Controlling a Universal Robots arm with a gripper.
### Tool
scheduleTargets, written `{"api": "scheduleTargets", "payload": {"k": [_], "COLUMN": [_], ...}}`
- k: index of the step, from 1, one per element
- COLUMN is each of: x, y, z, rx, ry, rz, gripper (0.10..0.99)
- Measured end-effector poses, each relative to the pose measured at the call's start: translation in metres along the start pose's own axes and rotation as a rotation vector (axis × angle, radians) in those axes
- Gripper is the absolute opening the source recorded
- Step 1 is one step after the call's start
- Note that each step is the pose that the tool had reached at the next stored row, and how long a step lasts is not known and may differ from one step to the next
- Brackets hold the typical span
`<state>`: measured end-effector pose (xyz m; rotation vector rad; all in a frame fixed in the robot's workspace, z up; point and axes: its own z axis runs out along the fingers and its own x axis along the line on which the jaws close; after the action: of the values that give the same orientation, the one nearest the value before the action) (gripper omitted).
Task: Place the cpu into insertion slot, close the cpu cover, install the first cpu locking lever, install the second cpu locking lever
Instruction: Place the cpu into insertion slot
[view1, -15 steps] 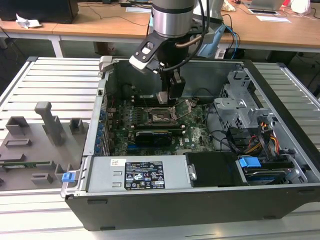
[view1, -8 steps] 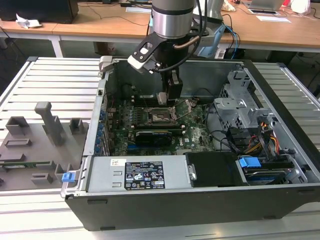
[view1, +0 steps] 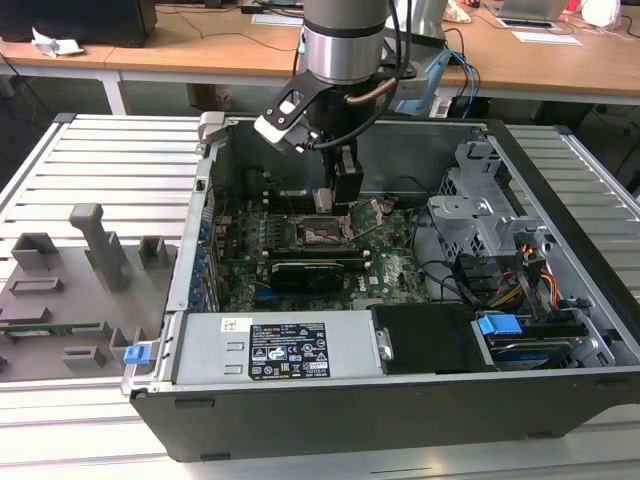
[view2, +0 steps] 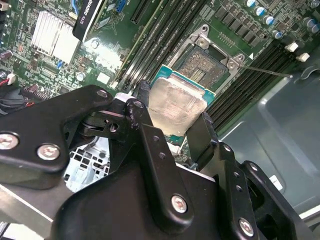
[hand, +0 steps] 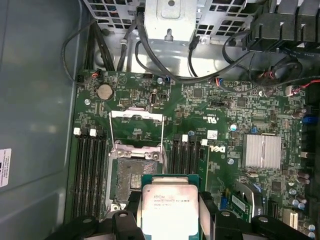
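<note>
My end effector (view2: 174, 111) is clamped on the cpu (view2: 176, 97), one finger on each of two opposite edges, metal top facing the wrist cameras. In the first wrist view the cpu (hand: 169, 207) sits right between my fingers (hand: 131, 202), so the part I care about is already in my grip and nowhere else. Just beyond it is the slot (hand: 134, 172), bare, with its grey pin field exposed. The cpu hangs above the board, overlapping the slot's nearer edge rather than centred on it, and it is not seated. The cover (hand: 136, 116) stands swung open on the slot's far side, and a thin lever (view2: 265, 70) juts out beside the slot (view2: 202, 65). From outside, my end effector (view1: 338, 192) hangs inside the open case (view1: 560, 200), over the slot (view1: 320, 232). What worries me most is the pin field: if I come down off-centre, rotated or tilted, a corner could land on the pins and bend them. My hold is only on thin edges, so a nudge against the slot's rim might shift the cpu in my grip or let it drop askew. My fingers are wide too, and I judge they could catch the memory slots (hand: 87, 170) flanking the socket, or the lever.
</note>
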<state>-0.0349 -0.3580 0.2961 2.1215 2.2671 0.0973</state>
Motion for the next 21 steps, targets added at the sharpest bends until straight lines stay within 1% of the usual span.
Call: {"api": "scheduleTargets", "payload": {"k": [4,7,9,21], "x": [0.0000,0.0000,-0.0001,-0.0001], "y": [-0.0001,-0.0003,-0.0003,-0.0006], "z": [0.0023,0.0041,0.0049,0.0089], "rx": [0.000,-0.001,-0.001,-0.001], "ry": [-0.0003,-0.0034,-0.0041,-0.0041], "rz": [0.004,0.048,0.058,0.058], "gripper": [0.541,0.541,0.541,0.541]}}
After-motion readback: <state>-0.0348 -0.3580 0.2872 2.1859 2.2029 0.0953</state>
